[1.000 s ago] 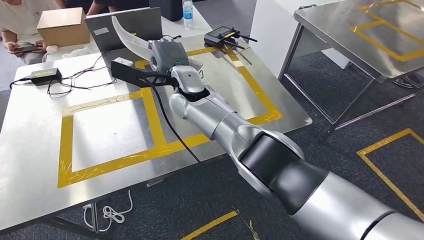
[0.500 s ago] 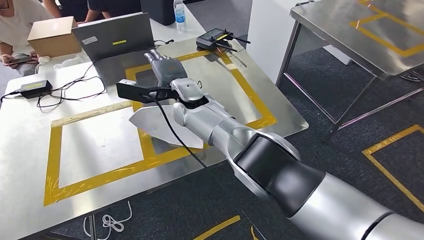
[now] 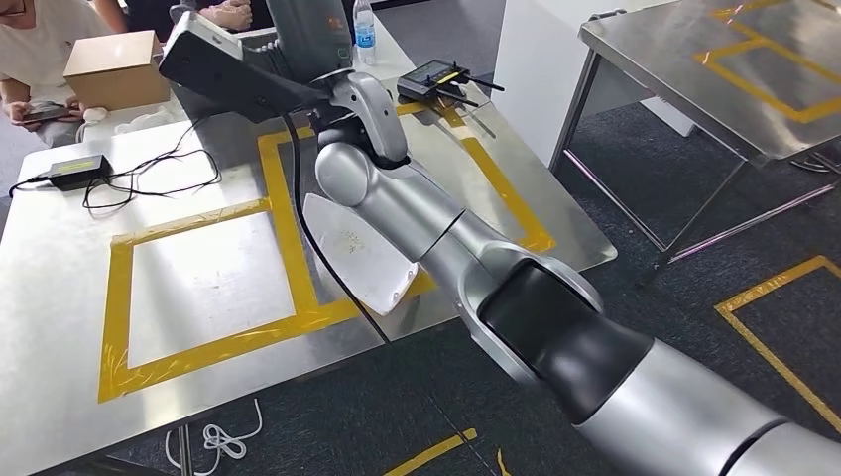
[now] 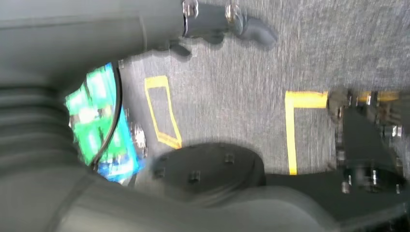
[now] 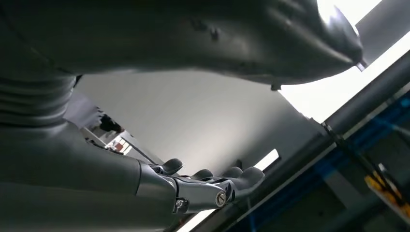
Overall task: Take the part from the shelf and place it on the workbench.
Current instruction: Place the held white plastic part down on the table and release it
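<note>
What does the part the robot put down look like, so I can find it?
Look at the big shiny workbench with yellow tape squares. Near its front edge, under the silver right arm, lies the part, flat in the right-hand square, its near end over the front tape. It is the only pale, pointed, leaf-shaped plate; other things there are dark gadgets, cables and a box.

Bare counter lies left of the part; beyond the part, a cable, adapter and controller lie clear of my hand.
</note>
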You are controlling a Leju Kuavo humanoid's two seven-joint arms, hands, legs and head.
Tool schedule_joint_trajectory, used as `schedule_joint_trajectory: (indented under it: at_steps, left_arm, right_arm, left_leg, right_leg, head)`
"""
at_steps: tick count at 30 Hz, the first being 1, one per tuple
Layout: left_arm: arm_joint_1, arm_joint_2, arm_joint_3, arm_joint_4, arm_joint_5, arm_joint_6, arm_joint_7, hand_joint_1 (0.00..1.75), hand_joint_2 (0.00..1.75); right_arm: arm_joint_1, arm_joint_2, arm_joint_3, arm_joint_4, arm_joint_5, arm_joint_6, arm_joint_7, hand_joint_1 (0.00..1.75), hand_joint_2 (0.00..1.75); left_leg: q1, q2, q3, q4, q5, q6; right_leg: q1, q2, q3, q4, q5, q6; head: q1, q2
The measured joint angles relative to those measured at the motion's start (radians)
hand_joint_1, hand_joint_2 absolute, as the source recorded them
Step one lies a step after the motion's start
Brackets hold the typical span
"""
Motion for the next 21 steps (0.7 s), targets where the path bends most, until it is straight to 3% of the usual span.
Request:
schedule_joint_trajectory:
  at_steps: [1, 2, 4, 5, 7, 10, 12, 14, 15, 16, 17, 18, 20, 21]
  left_arm:
    - [0.003, 0.0, 0.0, 0.0, 0.002, 0.002, -0.002, 0.0, 0.0]
    - [0.007, -0.001, 0.0, 0.001, 0.002, 0.003, -0.004, 0.0, 0.0]
    - [0.012, 0.0, 0.0, 0.001, 0.002, 0.004, -0.008, 0.0, 0.0]
    - [0.014, 0.001, 0.0, 0.001, 0.001, 0.004, -0.009, 0.0, 0.0]
    - [0.015, 0.003, 0.0, 0.001, -0.002, 0.004, -0.014, 0.0, 0.0]
    - [0.02, 0.003, 0.0, 0.002, -0.02, 0.004, -0.019, 0.0, 0.0]
    - [0.023, 0.004, 0.0, 0.002, -0.035, 0.004, -0.018, 0.0, 0.0]
    - [0.022, 0.004, -0.001, 0.002, -0.047, 0.002, -0.012, 0.0, 0.0]
    - [0.021, 0.004, -0.002, 0.002, -0.052, 0.001, -0.009, 0.0, 0.0]
    - [0.019, 0.004, -0.002, 0.002, -0.056, -0.002, -0.005, 0.0, 0.0]
    - [0.017, 0.004, -0.002, 0.002, -0.059, -0.003, -0.001, 0.0, 0.0]
    - [0.015, 0.004, -0.003, 0.002, -0.061, -0.005, 0.002, 0.0, 0.0]
    - [0.009, 0.006, -0.003, 0.001, -0.061, -0.005, 0.005, 0.0, 0.0]
    - [0.007, 0.006, -0.003, 0.0, -0.06, -0.005, 0.004, 0.0, 0.0]
  right_arm:
    - [0.016, -0.014, 0.0, -0.076, -0.018, -0.031, -0.002, 0.0, 0.0]
    - [0.033, -0.029, 0.0, -0.152, -0.031, -0.059, -0.003, 0.0, 0.0]
    - [0.072, -0.058, 0.0, -0.296, -0.047, -0.117, -0.02, 0.0, 0.0]
    - [0.096, -0.072, 0.0, -0.364, -0.052, -0.15, -0.037, 0.0, 0.0]
    - [0.149, -0.1, 0.0, -0.485, -0.06, -0.213, -0.069, 0.0, 0.0]
    - [0.223, -0.125, 0.0, -0.64, -0.063, -0.3, -0.136, 0.0, 0.0]
    - [0.273, -0.126, -0.008, -0.742, -0.047, -0.342, -0.229, 0.0, 0.0]
    - [0.328, -0.118, -0.028, -0.841, -0.014, -0.353, -0.326, 0.0, 0.0]
    - [0.355, -0.111, -0.041, -0.893, 0.011, -0.355, -0.362, 0.0, 0.0]
    - [0.376, -0.103, -0.054, -0.947, 0.042, -0.355, -0.387, 0.0, 0.0]
    - [0.391, -0.093, -0.067, -1.003, 0.074, -0.355, -0.402, 0.0, 0.0]
    - [0.402, -0.084, -0.078, -1.057, 0.101, -0.355, -0.407, 0.0, 0.0]
    - [0.418, -0.063, -0.096, -1.149, 0.134, -0.355, -0.41, 0.0, 0.0]
    - [0.427, -0.053, -0.106, -1.184, 0.142, -0.355, -0.41, 0.0, 0.0]
  left_leg:
    - [0.003, -0.001, -0.001, 0.004, -0.002, -0.003]
    - [0.006, -0.001, -0.003, 0.009, -0.005, -0.007]
    - [0.013, -0.002, -0.009, 0.025, -0.013, -0.021]
    - [0.014, -0.003, -0.013, 0.033, -0.018, -0.03]
    - [0.012, -0.008, -0.019, 0.045, -0.022, -0.047]
    - [0.013, -0.009, -0.033, 0.06, -0.031, -0.065]
    - [0.013, -0.008, -0.06, 0.127, -0.093, -0.066]
    - [0.007, -0.008, -0.099, 0.253, -0.18, -0.062]
    - [0.004, -0.008, -0.11, 0.306, -0.207, -0.058]
    - [0.001, -0.008, -0.107, 0.33, -0.213, -0.054]
    - [-0.003, -0.008, -0.087, 0.32, -0.201, -0.047]
    - [-0.008, -0.008, -0.049, 0.274, -0.176, -0.037]
    - [-0.02, -0.007, 0.049, 0.139, -0.147, -0.018]
    - [-0.026, -0.006, 0.081, 0.087, -0.143, -0.013]
  right_leg:
    - [-0.005, -0.001, -0.002, 0.011, 0.006, 0.006]
    - [-0.01, -0.002, 0.016, -0.021, 0.03, 0.013]
    - [-0.018, -0.005, 0.09, -0.151, 0.084, 0.025]
    - [-0.019, -0.003, 0.116, -0.197, 0.104, 0.023]
    - [-0.015, 0.002, 0.132, -0.223, 0.104, 0.006]
    - [-0.016, 0.004, 0.117, -0.222, 0.107, -0.025]
    - [-0.016, 0.001, 0.104, -0.226, 0.118, -0.041]
    - [-0.009, -0.001, 0.089, -0.226, 0.13, -0.05]
    - [-0.004, -0.002, 0.079, -0.226, 0.137, -0.053]
    - [0.001, -0.003, 0.07, -0.226, 0.145, -0.054]
    - [0.005, -0.003, 0.06, -0.226, 0.153, -0.055]
    - [0.008, -0.003, 0.05, -0.226, 0.162, -0.055]
    - [0.012, -0.002, 0.037, -0.225, 0.179, -0.052]
    - [0.013, -0.003, 0.035, -0.226, 0.188, -0.047]
  head:
    - [0.0, 0.0]
    - [0.0, 0.0]
    - [0.001, 0.0]
    - [0.001, 0.0]
    - [0.001, 0.0]
    - [0.001, 0.0]
    - [0.0, 0.0]
    - [-0.001, 0.0]
    - [0.0, 0.0]
    - [0.0, 0.0]
    - [0.0, 0.0]
    - [0.0, 0.0]
    - [0.0, 0.0]
    - [0.001, 0.0]
